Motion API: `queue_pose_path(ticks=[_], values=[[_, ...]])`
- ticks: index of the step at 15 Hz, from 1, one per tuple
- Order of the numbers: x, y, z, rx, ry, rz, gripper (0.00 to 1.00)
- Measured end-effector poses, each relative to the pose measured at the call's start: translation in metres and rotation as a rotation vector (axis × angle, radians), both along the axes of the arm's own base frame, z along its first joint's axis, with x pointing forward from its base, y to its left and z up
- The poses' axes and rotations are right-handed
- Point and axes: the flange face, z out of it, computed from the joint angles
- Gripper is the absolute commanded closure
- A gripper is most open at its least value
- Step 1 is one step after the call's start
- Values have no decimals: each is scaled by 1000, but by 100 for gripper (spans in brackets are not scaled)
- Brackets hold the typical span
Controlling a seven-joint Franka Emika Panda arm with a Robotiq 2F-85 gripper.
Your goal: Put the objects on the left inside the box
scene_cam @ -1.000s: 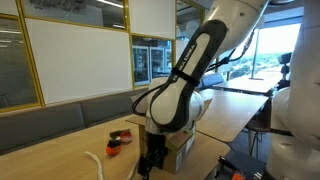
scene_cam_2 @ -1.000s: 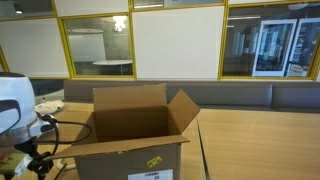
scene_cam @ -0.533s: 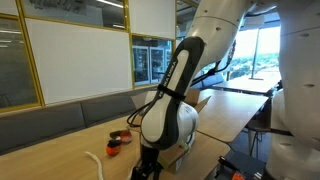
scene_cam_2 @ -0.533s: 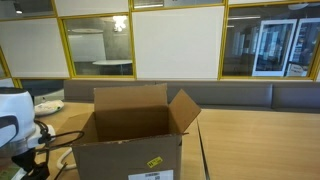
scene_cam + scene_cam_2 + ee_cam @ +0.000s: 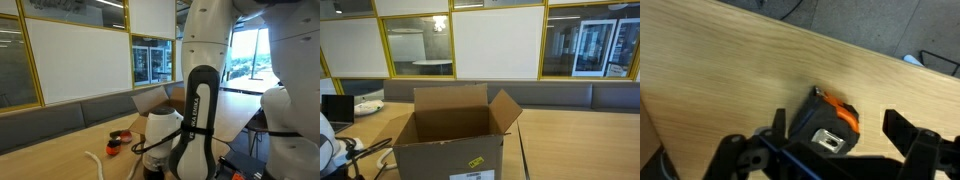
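Note:
In the wrist view my gripper [image 5: 838,132] is open, its two black fingers [image 5: 902,128] standing either side of a small black-and-orange piece [image 5: 825,122] with a metal clip, lying on the wooden table. They are not touching it. In an exterior view two small red-and-black objects [image 5: 117,143] and a white cord [image 5: 96,160] lie on the table left of the arm. The gripper's fingers are below the picture's edge there. The brown cardboard box [image 5: 450,140] stands open with its flaps up. In an exterior view only its flap [image 5: 160,99] shows behind the arm.
The robot's white body [image 5: 190,130] fills the foreground of an exterior view. A laptop [image 5: 335,108] and a white object [image 5: 368,105] sit on the table behind the box. Glass walls and a bench run along the back. The table's edge [image 5: 930,68] shows at the wrist view's upper right.
The arm has lowered over the small objects. In the exterior view facing the box it has slid almost out at the left edge. The jaws stayed open.

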Motion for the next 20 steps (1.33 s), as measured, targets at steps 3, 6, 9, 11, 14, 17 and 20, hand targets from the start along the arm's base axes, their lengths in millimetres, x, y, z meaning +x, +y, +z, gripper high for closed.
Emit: queue_pose_path(ticks=[3, 6, 9, 11, 14, 17, 20], values=[[19, -4, -17, -73, -40, 20, 0], [38, 13, -35, -147, -107, 26, 0], [28, 51, -47, -206, -142, 14, 0], [15, 76, -48, -234, -140, 9, 0], [3, 98, -47, -267, -126, 4, 26], [2, 104, -46, -282, -118, -4, 32], [3, 106, -45, -291, -112, -12, 28]])
